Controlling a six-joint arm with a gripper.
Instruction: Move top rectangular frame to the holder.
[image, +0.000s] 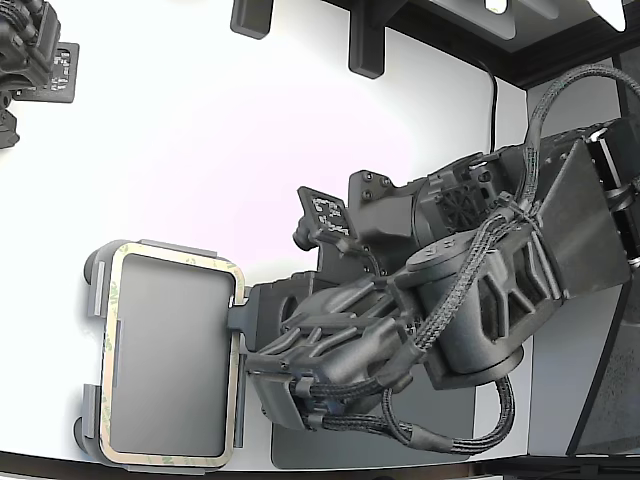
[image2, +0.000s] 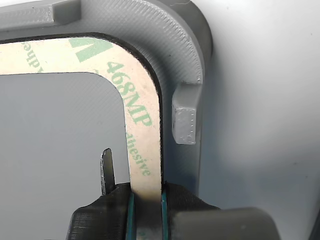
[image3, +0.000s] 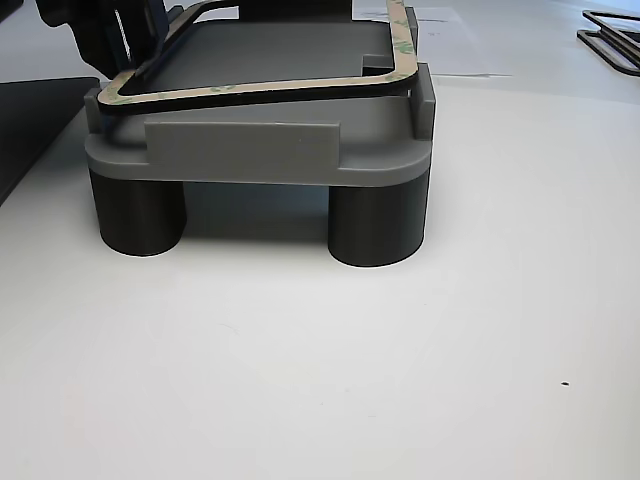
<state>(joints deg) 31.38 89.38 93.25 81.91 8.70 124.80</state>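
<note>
Gripper (image2: 146, 212): clenched on the top rectangular frame (image2: 145, 130), one side pinched. Frame lay over the holder (image2: 187, 50), near corner tilted up. Raised tab (image2: 184, 120) stood at the gripper's one o'clock. Dark mat (image: 440, 430) lay under the arm.

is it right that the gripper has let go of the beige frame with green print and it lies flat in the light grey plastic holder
Not quite. The wrist view shows the gripper shut on the beige frame with green print, a jaw on each edge. The frame is held just above the light grey plastic holder, not yet seated.
</note>
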